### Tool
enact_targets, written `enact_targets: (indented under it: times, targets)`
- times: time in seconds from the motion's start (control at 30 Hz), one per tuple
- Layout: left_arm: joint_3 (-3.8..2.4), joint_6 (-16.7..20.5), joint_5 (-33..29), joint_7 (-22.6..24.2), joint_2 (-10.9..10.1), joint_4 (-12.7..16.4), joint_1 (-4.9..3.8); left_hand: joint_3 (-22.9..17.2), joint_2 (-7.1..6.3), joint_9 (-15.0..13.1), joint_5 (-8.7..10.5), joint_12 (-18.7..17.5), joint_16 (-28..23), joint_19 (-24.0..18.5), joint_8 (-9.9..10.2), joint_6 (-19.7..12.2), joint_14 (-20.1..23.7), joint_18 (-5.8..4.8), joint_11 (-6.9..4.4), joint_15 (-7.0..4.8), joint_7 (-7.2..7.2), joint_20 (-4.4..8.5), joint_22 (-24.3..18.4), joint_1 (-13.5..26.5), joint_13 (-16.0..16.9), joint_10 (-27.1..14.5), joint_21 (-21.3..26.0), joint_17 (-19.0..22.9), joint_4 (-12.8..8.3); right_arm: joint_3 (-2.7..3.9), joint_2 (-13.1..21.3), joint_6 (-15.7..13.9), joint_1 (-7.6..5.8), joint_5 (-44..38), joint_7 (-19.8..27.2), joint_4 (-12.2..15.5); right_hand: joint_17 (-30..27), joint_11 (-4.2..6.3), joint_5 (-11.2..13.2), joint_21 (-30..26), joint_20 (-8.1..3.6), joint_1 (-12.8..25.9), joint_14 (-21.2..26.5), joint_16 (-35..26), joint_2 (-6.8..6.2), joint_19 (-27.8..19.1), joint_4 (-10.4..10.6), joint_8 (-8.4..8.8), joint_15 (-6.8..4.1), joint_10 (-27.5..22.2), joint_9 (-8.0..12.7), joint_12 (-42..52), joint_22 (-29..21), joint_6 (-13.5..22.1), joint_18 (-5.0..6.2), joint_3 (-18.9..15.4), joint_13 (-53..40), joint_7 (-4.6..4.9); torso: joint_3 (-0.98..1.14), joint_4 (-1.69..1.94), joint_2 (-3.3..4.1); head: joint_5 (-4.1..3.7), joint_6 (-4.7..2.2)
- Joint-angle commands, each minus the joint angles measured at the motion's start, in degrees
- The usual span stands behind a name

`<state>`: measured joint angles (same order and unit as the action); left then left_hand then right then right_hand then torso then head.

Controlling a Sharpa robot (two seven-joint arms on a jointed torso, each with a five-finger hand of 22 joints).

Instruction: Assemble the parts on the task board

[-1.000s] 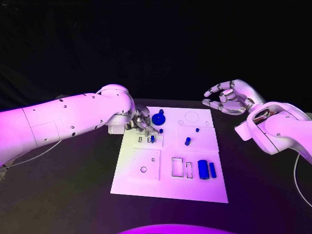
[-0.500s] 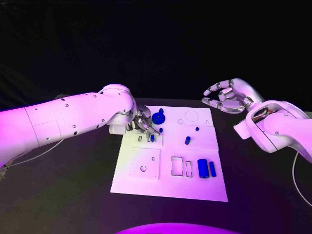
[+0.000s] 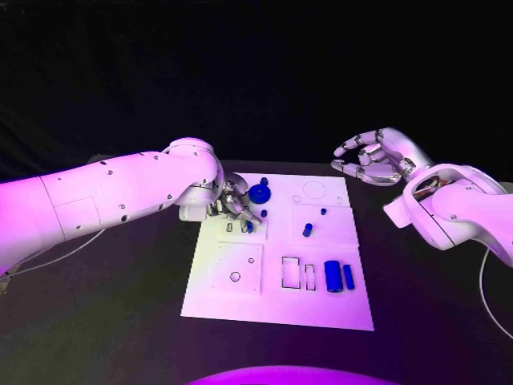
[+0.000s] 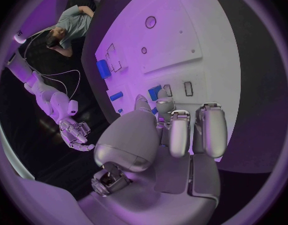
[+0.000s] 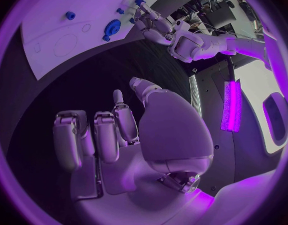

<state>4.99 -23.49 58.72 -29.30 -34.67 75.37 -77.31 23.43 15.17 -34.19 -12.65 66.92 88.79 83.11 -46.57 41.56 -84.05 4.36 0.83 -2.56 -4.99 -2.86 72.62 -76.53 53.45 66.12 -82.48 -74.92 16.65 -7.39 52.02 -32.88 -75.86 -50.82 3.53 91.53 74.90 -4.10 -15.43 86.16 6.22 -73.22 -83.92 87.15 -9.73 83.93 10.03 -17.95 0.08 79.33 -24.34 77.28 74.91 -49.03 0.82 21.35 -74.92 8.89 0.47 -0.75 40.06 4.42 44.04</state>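
The white task board (image 3: 277, 305) lies in the middle of the black table. My left hand (image 3: 236, 204) is low over its far left part, fingers curled down. Its fingertips (image 4: 164, 105) are right by a small blue peg (image 3: 264, 213) and a small blue piece (image 3: 248, 227); whether they hold anything is hidden. A blue gear (image 3: 260, 192) lies just beyond them. My right hand (image 3: 372, 159) hovers above the table past the board's far right corner, fingers loosely bent and apart, with nothing in them (image 5: 112, 135).
Two blue pegs (image 3: 322, 212) (image 3: 308, 230) stand mid-board. Two blue blocks (image 3: 333, 276) (image 3: 349, 277) lie beside rectangular slots (image 3: 291, 273). The near part of the board is bare white. A cable (image 3: 488, 297) trails on the table at the right.
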Motion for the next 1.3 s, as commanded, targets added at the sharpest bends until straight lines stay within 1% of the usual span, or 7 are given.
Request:
enact_targets:
  times: [0.03,0.7,0.97,1.07,1.17,1.27,1.3]
  targets:
    - [0.0,-0.9,-0.7,-0.1,0.3,-0.2,0.09,-1.1,-0.33,-0.2,-0.3,-0.3,0.3,0.0,0.1,-0.4,-5.5,-1.0,-0.14,-0.46,0.1,0.53,0.1,-1.0,-0.1,-0.5,-0.2,-13.7,0.1,0.02,-0.1,0.6,0.05,-0.7,-0.1,0.0,6.4,0.11,-0.3,-0.2,-0.25,0.0,-4.1,-0.3,-0.34,3.4,0.0,-0.31,-0.24,-0.2,-0.1,-0.2,12.3,0.5,0.33,0.2,-1.6,-0.01,0.01,0.02,0.04,-0.08,0.07]
    - [0.1,-0.8,-0.8,-0.2,0.8,-1.3,0.45,-3.4,-1.14,-0.3,-0.33,-0.3,0.3,0.0,0.5,-0.2,-5.5,-1.02,-0.26,-0.57,0.23,0.65,0.2,-1.2,0.1,-0.4,-0.2,-13.7,0.1,0.02,-0.1,0.7,0.11,-0.7,-0.2,0.0,6.4,0.1,-0.4,-0.2,-0.26,0.2,-4.1,-0.3,-0.34,3.4,0.1,-0.36,-0.24,-0.1,-0.1,-0.2,12.3,0.5,0.34,0.3,-1.6,0.0,0.01,-0.01,0.02,-0.29,0.31]
    - [0.1,-0.7,-1.5,-0.1,0.9,-1.3,0.48,-10.2,-2.97,-0.4,-0.54,-0.7,0.3,0.0,1.8,-0.3,-5.5,-1.02,-0.71,-0.97,0.67,0.98,0.3,-5.0,-0.1,-0.8,-0.3,-13.7,0.1,0.02,-0.1,0.7,0.14,-0.7,-0.2,0.0,6.4,0.1,-0.4,-0.2,-0.26,0.2,-4.1,-0.3,-0.34,3.4,0.1,-0.36,-0.24,-0.1,-0.1,-0.2,12.3,0.5,0.34,0.3,-1.6,0.0,0.01,0.05,0.01,-0.33,0.33]
    - [0.1,-0.7,-1.9,0.0,0.9,-1.3,0.49,-15.6,-5.18,-0.3,-0.82,-1.2,0.3,-0.1,2.7,-0.2,-5.5,-1.01,-0.82,-1.07,0.73,1.1,0.3,-7.4,-0.5,-1.4,-0.2,-13.7,0.2,0.02,-0.1,0.8,0.15,-0.7,-0.2,0.0,6.4,0.1,-0.4,-0.2,-0.26,0.2,-4.1,-0.3,-0.34,3.4,0.1,-0.36,-0.24,-0.1,-0.1,-0.2,12.3,0.5,0.34,0.3,-1.6,0.0,0.02,0.05,0.03,-0.32,0.36]
    - [0.1,-0.8,-2.2,0.1,1.0,-1.3,0.49,-32.7,-12.71,-0.8,-0.84,-1.6,0.3,-0.1,3.7,0.5,-5.5,-1.01,-0.61,-0.66,0.21,0.85,0.5,-2.6,-0.9,-1.3,-0.2,-13.7,0.3,0.02,-0.1,0.8,0.17,-0.7,-0.2,0.0,6.4,0.1,-0.4,-0.2,-0.26,0.2,-4.1,-0.3,-0.34,3.4,0.1,-0.36,-0.24,-0.1,-0.1,-0.2,12.3,0.5,0.34,0.3,-1.6,0.0,0.04,0.07,0.04,-0.32,0.38]
    - [0.1,-0.7,-2.6,0.1,0.9,-1.3,0.49,-56.7,-22.74,-3.3,-0.44,-1.0,0.3,-0.1,2.1,0.7,-5.5,-1.01,-0.25,-0.44,0.05,0.46,0.7,6.0,-0.8,-0.7,-0.2,-13.7,-0.5,0.02,-0.1,0.9,0.19,-0.7,-0.2,-0.1,6.4,0.1,-0.4,-0.2,-0.26,0.2,-4.1,-0.3,-0.34,3.4,0.1,-0.36,-0.24,-0.1,-0.1,-0.2,12.3,0.5,0.34,0.3,-1.6,0.0,0.04,0.08,0.03,-0.32,0.46]
    - [0.1,-0.7,-2.9,0.1,0.9,-1.3,0.49,-61.9,-24.31,-4.2,-0.33,-0.8,0.3,-0.1,1.3,0.6,-5.5,-1.01,-0.22,-0.35,0.11,0.45,0.7,8.4,-0.8,-0.4,-0.2,-13.7,-1.5,0.02,-0.1,0.9,0.2,-0.7,-0.2,-0.1,6.4,0.1,-0.4,-0.2,-0.26,0.2,-4.1,-0.3,-0.34,3.4,0.1,-0.36,-0.24,-0.1,-0.1,-0.2,12.3,0.5,0.34,0.3,-1.6,0.0,0.04,0.08,0.03,-0.32,0.46]
